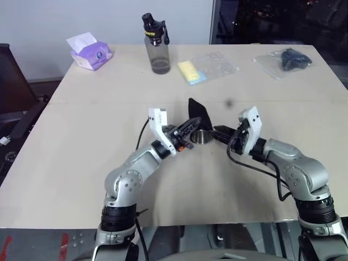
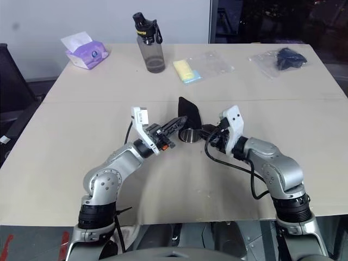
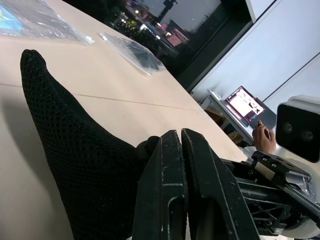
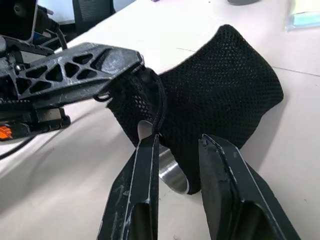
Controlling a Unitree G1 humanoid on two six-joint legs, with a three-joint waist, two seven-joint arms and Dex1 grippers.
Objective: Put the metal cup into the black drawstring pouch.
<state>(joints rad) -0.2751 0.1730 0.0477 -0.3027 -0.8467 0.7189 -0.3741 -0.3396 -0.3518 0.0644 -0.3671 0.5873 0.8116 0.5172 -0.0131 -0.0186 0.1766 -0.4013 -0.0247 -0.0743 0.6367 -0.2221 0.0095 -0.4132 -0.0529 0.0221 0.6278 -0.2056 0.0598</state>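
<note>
The black drawstring pouch (image 1: 199, 111) stands up from the middle of the table, a mesh bag with its mouth low. My left gripper (image 1: 194, 125) is shut on the mouth's edge by the cord, and the left wrist view has its fingers (image 3: 170, 165) pressed together against the fabric (image 3: 75, 150). The metal cup (image 1: 203, 136) is partly inside that mouth. In the right wrist view its silver wall (image 4: 171, 176) shows partly covered by the pouch (image 4: 225, 85). My right gripper (image 4: 177, 142) is at the mouth from the other side, fingers apart, the cord beside one fingertip.
At the back of the table stand a grey bottle with a black cap (image 1: 156, 46), a purple tissue pack (image 1: 89, 51), a yellow item in a clear bag (image 1: 193, 72) and a dark item in a clear bag (image 1: 288, 60). A person's hand (image 3: 262, 139) shows far off.
</note>
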